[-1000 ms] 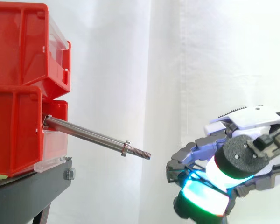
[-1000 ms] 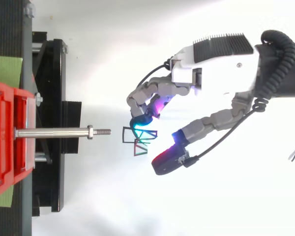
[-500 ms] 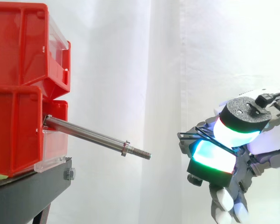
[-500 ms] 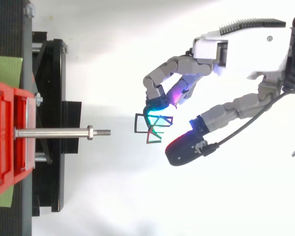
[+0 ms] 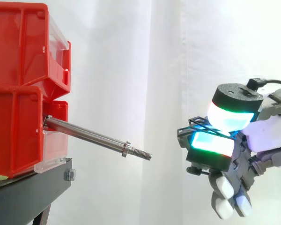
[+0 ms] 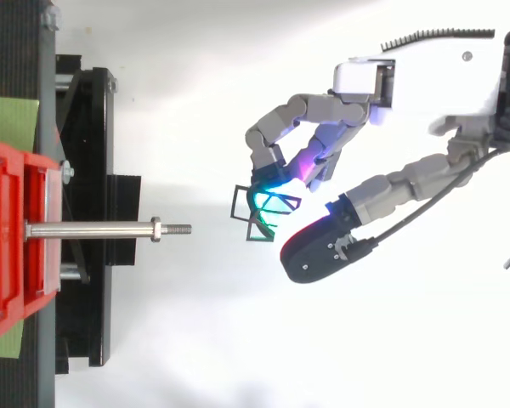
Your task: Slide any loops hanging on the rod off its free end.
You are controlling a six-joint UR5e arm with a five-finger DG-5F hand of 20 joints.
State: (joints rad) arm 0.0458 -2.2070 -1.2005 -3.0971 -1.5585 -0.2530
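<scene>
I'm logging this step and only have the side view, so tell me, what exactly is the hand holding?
Observer: From above, the hand pinches thin dark wire loops with squarish and triangular outlines.
Operator: Are they off to one side of the rod?
Observer: No, they sit roughly in line with the rod, with a clear gap beyond its threaded tip.

The arm comes in from the right with the hand (image 6: 425, 85) held in the air, its fingers (image 6: 272, 153) curled leftward to meet the thumb (image 6: 323, 251), so that the glowing cyan-green pads pinch thin dark wire loops (image 6: 257, 212) between them.
</scene>
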